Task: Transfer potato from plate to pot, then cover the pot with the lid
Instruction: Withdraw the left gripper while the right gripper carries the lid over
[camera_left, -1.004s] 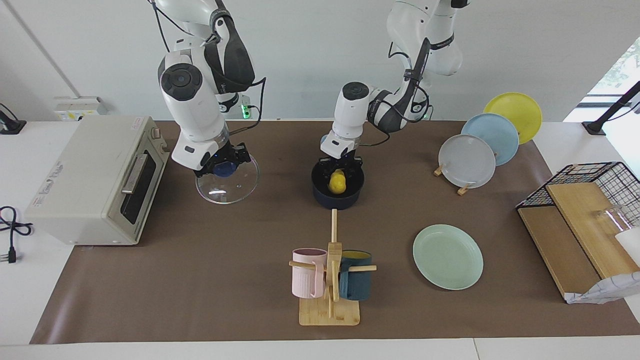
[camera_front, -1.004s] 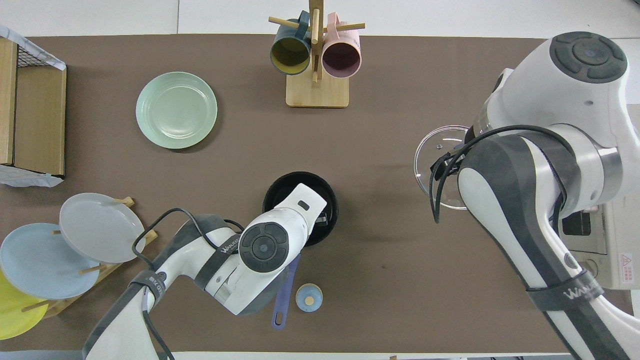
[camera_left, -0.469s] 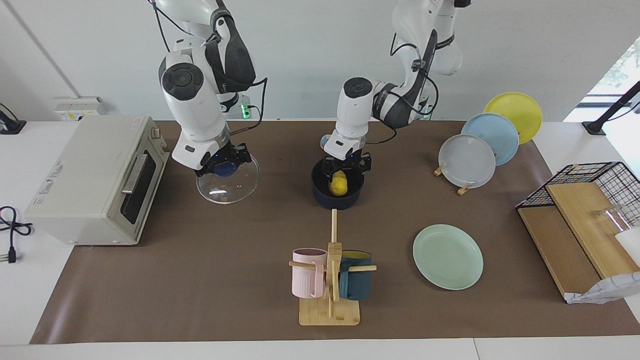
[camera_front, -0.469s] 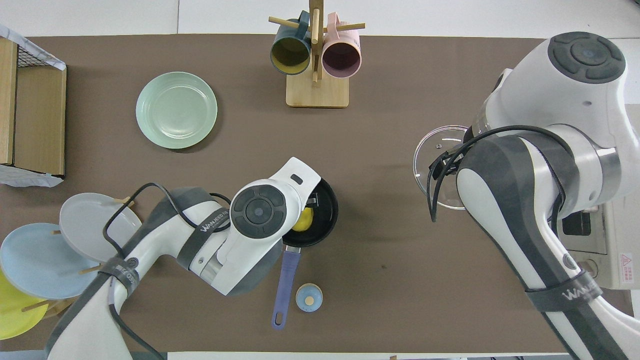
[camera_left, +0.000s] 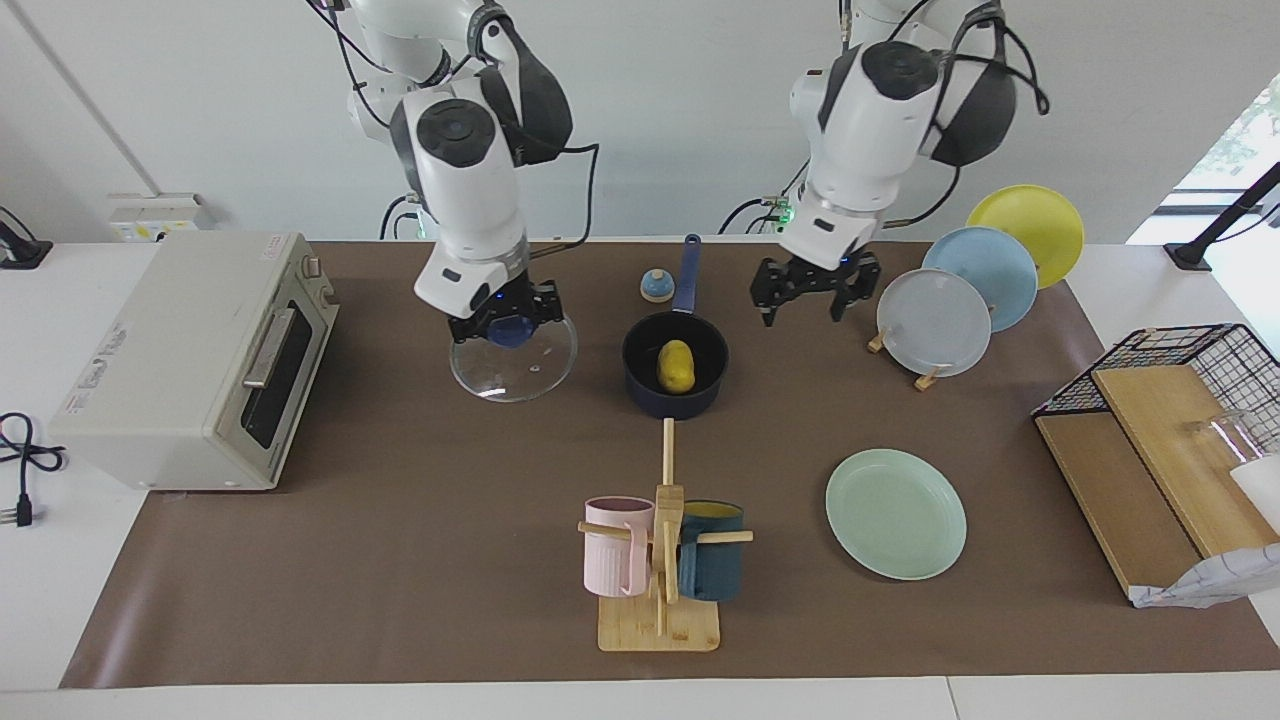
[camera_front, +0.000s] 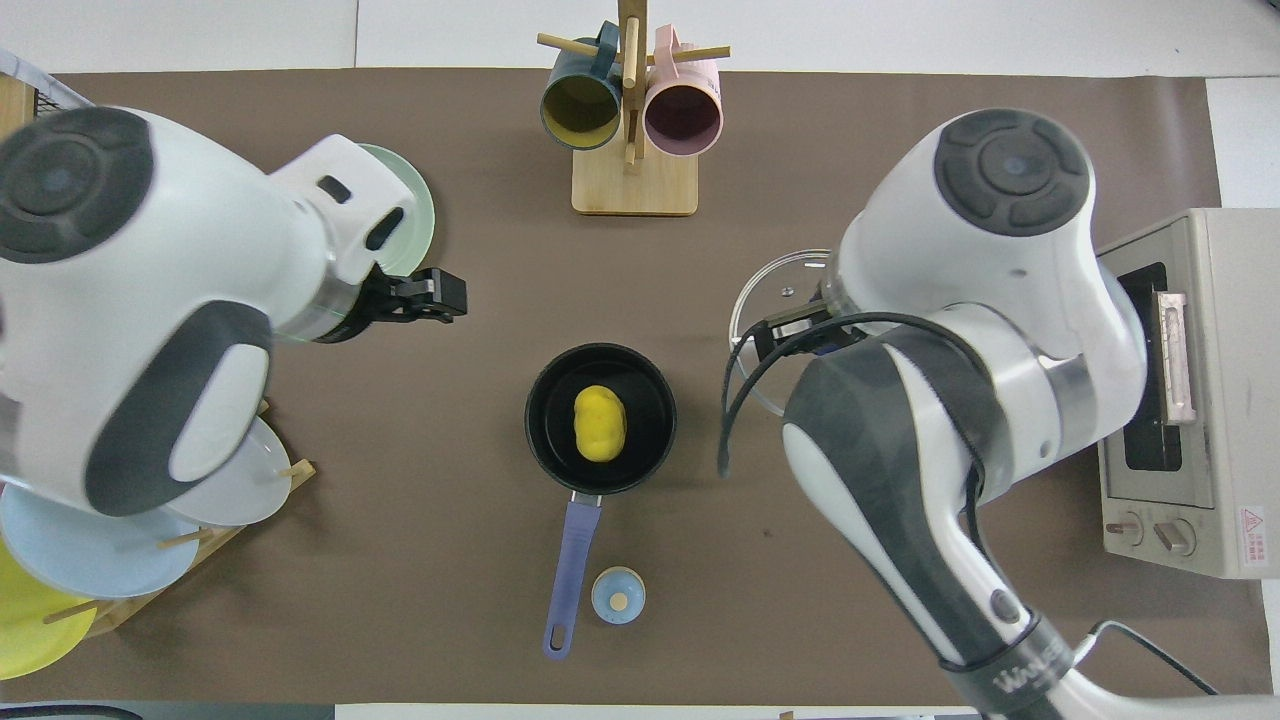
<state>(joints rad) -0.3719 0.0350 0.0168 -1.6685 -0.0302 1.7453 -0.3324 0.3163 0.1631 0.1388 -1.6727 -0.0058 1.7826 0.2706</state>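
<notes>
The potato (camera_left: 677, 366) lies inside the pot (camera_left: 640, 385), so the plate (camera_left: 896, 513) on the tabletop (camera_left: 400, 560) is bare. The pot's long handle points toward the robots, with a small blue bell (camera_left: 656, 286) just beside it. The right hand (camera_left: 507, 322) pinches the blue knob of the lid (camera_left: 513, 362) and holds the lid in the air beside the pot, toward the right arm's end. The left hand (camera_left: 803, 288) is empty with its fingers spread, up over the tabletop between the pot and the rack of plates (camera_left: 935, 322). I think the step now is covering the pot. To do it well, keep the lid flat, bring it right over the pot's round rim, then go down slowly so it sits evenly.
</notes>
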